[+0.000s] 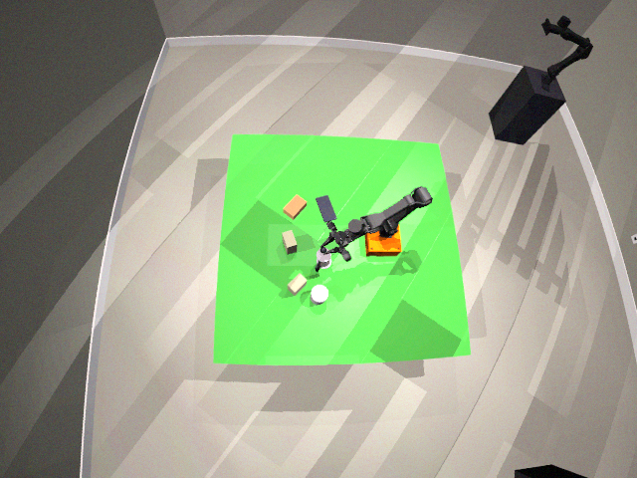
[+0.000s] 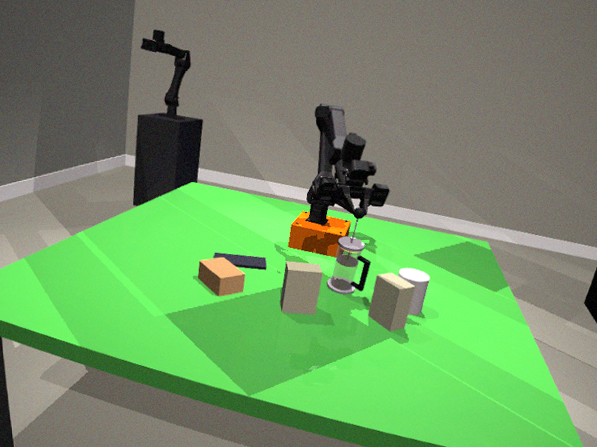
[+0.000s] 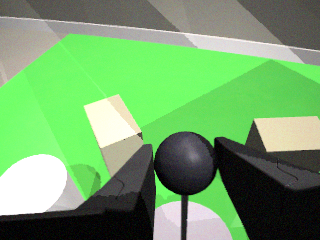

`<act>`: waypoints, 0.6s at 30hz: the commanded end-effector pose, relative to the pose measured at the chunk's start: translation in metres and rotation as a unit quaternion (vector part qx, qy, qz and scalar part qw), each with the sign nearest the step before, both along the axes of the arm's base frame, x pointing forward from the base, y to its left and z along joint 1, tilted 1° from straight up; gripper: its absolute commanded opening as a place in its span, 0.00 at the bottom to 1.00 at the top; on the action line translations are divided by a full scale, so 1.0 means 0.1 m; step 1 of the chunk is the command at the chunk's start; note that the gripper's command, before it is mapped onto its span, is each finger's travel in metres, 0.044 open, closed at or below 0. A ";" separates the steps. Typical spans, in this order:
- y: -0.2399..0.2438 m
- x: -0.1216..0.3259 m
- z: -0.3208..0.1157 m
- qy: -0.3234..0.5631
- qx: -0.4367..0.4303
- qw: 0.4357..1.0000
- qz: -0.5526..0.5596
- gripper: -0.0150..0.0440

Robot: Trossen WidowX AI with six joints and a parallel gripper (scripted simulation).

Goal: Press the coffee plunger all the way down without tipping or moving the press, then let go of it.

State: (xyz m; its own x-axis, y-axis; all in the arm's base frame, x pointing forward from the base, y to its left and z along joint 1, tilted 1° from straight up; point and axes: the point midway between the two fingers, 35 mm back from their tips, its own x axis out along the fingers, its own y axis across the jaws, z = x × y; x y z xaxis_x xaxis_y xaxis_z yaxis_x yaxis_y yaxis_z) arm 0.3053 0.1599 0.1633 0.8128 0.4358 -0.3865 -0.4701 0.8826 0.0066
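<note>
From the top, we see our gripper [image 1: 323, 251] [image 2: 359, 211] [image 3: 183, 149] over the coffee press [image 1: 323, 258] [image 2: 347, 266] [image 3: 192, 222], our landmark on the green table [image 1: 267, 329] [image 2: 201, 335] [image 3: 200, 80]. Between the press and the arm's far end sits the orange base [image 1: 383, 251] [image 2: 300, 235]. A white cylinder [image 1: 319, 294] [image 2: 413, 288] [image 3: 37, 182] stands near the press.

In the exterior view, the press stands upright, its plunger rod [image 2: 355, 229] [image 3: 184, 215] well out of the lid. Our fingers are at the top of that rod. Left of the press in this view come a tan block [image 2: 301, 287], then an orange-brown block [image 2: 221, 276] and a dark flat slab [image 2: 251, 260]. Another tan block [image 2: 391, 301] stands right of the press, just beside the cylinder.

At the wrist, we have the fingers clamped on the plunger's black knob [image 3: 185, 163], one on either side, directly above the press's lid.
</note>
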 end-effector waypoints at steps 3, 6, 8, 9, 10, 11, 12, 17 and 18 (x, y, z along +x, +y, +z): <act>-0.03 -0.06 -0.40 0.043 -0.021 0.999 -0.002 0.45; -0.02 -0.05 -0.45 0.043 -0.021 0.999 -0.001 0.45; -0.02 -0.04 -0.48 0.043 -0.021 0.999 -0.001 0.45; -0.01 -0.03 -0.50 0.043 -0.021 0.999 -0.001 0.45; -0.01 -0.03 -0.51 0.043 -0.021 0.999 -0.001 0.45; 0.00 -0.02 -0.52 0.043 -0.021 0.999 -0.001 0.45; 0.00 -0.01 -0.53 0.043 -0.021 0.999 -0.001 0.45; 0.04 0.04 -0.57 0.043 -0.021 0.999 -0.001 0.45; 0.04 0.05 -0.57 0.043 -0.021 0.999 -0.001 0.45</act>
State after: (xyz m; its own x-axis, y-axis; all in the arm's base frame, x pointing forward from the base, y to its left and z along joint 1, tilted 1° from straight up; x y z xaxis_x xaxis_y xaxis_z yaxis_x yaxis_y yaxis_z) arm 0.3170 0.1676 0.1379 0.8124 0.4369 -0.3862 -0.4718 0.8817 0.0049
